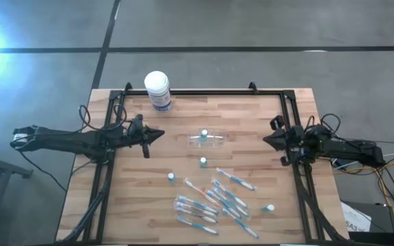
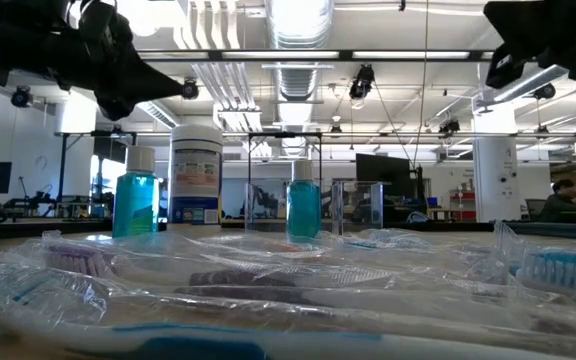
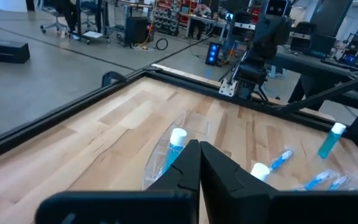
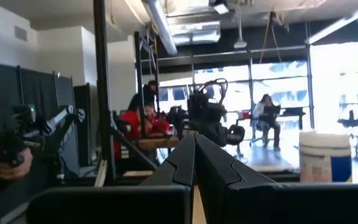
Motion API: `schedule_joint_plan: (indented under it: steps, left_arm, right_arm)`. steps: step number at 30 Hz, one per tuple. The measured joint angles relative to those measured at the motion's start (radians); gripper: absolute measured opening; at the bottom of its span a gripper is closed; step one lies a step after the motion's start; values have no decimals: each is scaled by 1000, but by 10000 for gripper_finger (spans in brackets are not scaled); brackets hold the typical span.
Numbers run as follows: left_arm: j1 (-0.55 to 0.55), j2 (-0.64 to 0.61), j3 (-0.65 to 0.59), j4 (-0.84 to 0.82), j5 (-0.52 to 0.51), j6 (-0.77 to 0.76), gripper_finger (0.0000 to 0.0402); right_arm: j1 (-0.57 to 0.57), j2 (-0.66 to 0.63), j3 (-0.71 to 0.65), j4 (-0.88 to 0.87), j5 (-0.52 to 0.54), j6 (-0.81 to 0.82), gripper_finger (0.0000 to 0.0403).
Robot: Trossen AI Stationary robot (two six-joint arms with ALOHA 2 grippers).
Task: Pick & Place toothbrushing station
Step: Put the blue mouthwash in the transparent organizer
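- Surface: light wood-plank table (image 1: 252,123) with a black frame rail around it, standing on a grey concrete floor (image 1: 252,27).
- left gripper (image 1: 160,133) hangs over the left-middle of the table, fingers clenched together, holding nothing; tip points right toward the holder, apart from it.
- White-lidded tub (image 1: 157,90) with blue label stands at the far edge, left of centre, beyond the left gripper.
- clear plastic holder with compartments stands upright at table centre, between the two grippers; one white-capped blue piece (image 1: 204,134) is at it, inside or on top I cannot tell.
- More white-capped pieces: one just near of the holder (image 1: 202,162), one left of the brush pile (image 1: 172,177), one at the near right (image 1: 269,207).
- toothbrushes (image 1: 214,201), blue-and-white, in clear wrappers, lie scattered in the near-centre of the table, several overlapping; one lies apart to the right (image 1: 237,180).
- right gripper (image 1: 267,139) sits at the right frame rail, fingers pressed shut, empty, pointing left, well apart from the holder.
- Room: open lab, ceiling ducts and strip lights (image 2: 298,20); low view shows monitors and benches behind the table. Right wrist view shows people (image 4: 267,118) seated in the background by bright windows.
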Motion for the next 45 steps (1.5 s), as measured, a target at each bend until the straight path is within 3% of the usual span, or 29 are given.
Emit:
schedule_joint_plan:
  steps: [5,8,11,14,17,21,27,34,39,45]
  left_arm:
    - [-14,1,50,-36,-4,-34,3]
    - [-42,24,152,-168,-6,-63,3]
    - [-106,85,302,-349,-72,-101,3]
    - [-210,181,493,-592,-223,-157,2]
    - [-303,306,709,-922,-379,-311,4]
    - [-388,492,969,-1313,-439,-565,25]
    - [-452,783,1238,-1630,-349,-762,78]
    - [-462,1035,1420,-1778,-145,-760,166]
    - [-469,1093,1441,-1763,-88,-670,225]
    - [-473,1028,1384,-1616,-52,-618,275]
  right_arm:
    - [0,-8,-4,-26,0,-11,8]
    - [0,-3,-4,-49,0,-12,8]
    - [0,1,-4,-68,-1,10,8]
    - [0,-1,-4,-68,0,45,8]
    - [0,-1,-4,-78,0,24,8]
    - [0,-1,-2,-85,0,-16,8]
    - [0,-1,37,-121,0,-12,8]
    - [0,0,46,-161,-1,25,8]
    - [0,1,44,-189,-2,37,8]
    - [0,1,36,-210,-3,37,8]
